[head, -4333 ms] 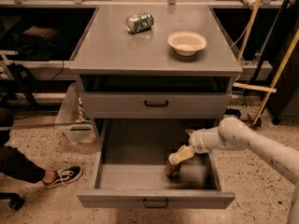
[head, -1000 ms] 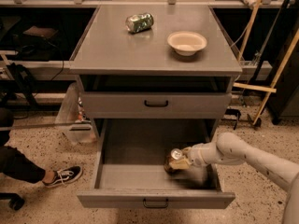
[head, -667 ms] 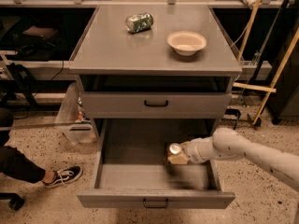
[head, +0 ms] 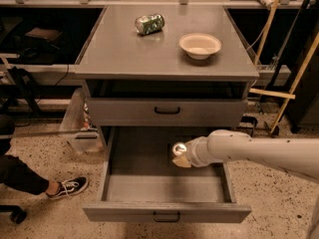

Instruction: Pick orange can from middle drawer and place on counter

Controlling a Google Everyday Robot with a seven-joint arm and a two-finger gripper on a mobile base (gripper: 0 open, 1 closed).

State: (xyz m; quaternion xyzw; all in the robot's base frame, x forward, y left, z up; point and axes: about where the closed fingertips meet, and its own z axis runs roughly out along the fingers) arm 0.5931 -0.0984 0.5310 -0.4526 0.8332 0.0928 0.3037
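The middle drawer (head: 144, 185) is pulled open below the counter (head: 149, 54). My gripper (head: 181, 157) reaches in from the right over the drawer's right half. It is shut on the orange can (head: 178, 149) and holds it above the drawer floor. Only the can's shiny silver top shows; the fingers hide its body.
A green-and-silver can (head: 149, 24) lies on its side at the back of the counter, and a cream bowl (head: 200, 45) sits to its right. The upper drawer (head: 167, 111) is closed. A person's leg and shoe (head: 67, 187) are at the left. Wooden poles (head: 294, 78) lean at the right.
My gripper has closed on the orange can and lifted it off the drawer floor, moving it up and a little to the left.
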